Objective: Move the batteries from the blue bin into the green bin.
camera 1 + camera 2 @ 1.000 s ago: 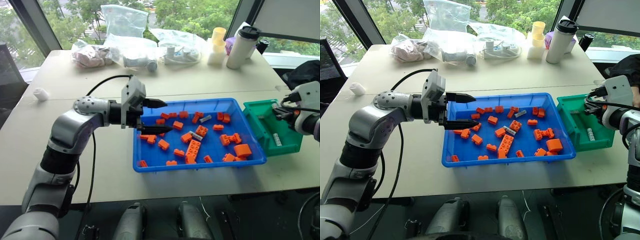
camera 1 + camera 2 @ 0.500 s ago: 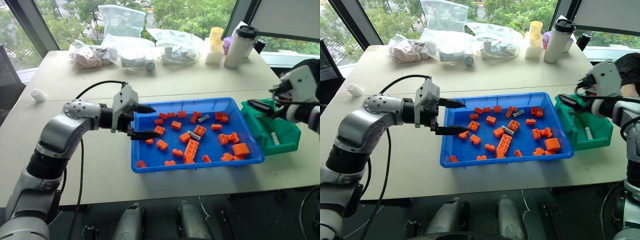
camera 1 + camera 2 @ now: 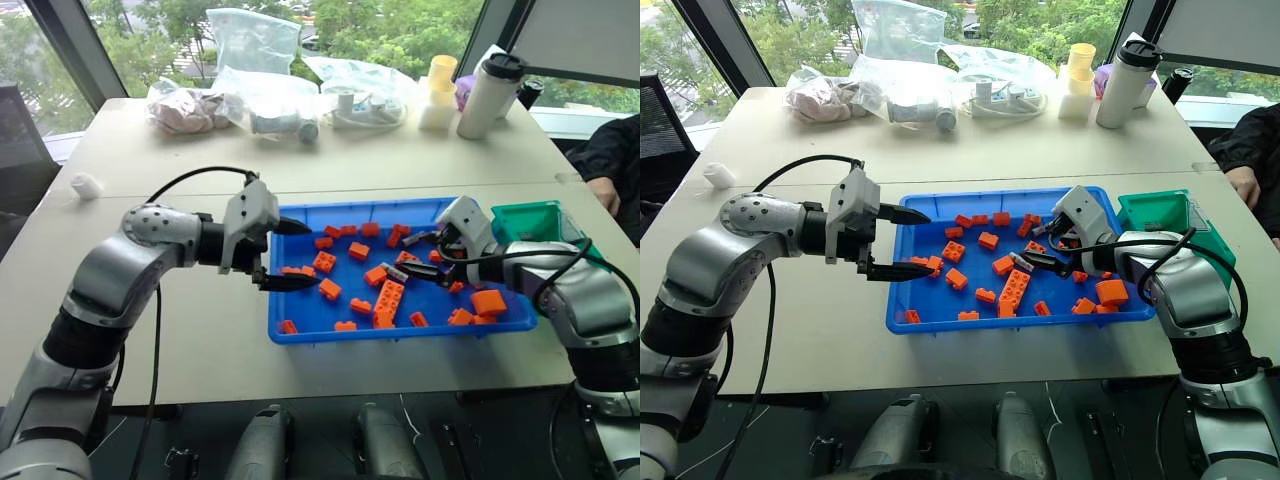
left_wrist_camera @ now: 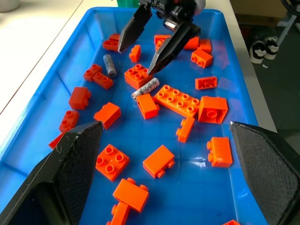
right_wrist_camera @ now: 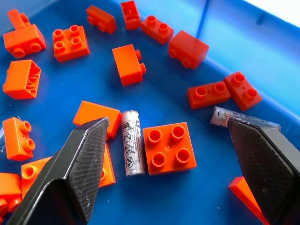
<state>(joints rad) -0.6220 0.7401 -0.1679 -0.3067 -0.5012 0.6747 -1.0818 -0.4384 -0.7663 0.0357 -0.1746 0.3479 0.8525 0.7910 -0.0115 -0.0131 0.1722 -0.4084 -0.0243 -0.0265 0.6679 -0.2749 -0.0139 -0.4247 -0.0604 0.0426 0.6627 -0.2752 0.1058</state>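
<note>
The blue bin (image 3: 400,335) holds many orange bricks and two silver batteries. One battery (image 5: 131,149) lies beside a square orange brick. The other battery (image 4: 109,65) lies nearer the bin's far wall. My right gripper (image 3: 412,256) is open low over the bin's middle, straddling the first battery and the brick without touching them. One of its fingers (image 5: 262,154) hides part of the second battery. My left gripper (image 3: 300,255) is open and empty over the bin's left rim. The green bin (image 3: 530,222) stands against the blue bin's right end, partly hidden by my right arm.
Plastic bags (image 3: 250,90), a tall tumbler (image 3: 485,95) and yellow cups (image 3: 438,90) stand along the table's far side. A small white object (image 3: 85,185) lies at the left. A person's sleeve and hand (image 3: 605,175) rest at the right edge.
My right gripper has opened and swung left from above the green bin down into the blue bin. The left gripper has hardly moved.
</note>
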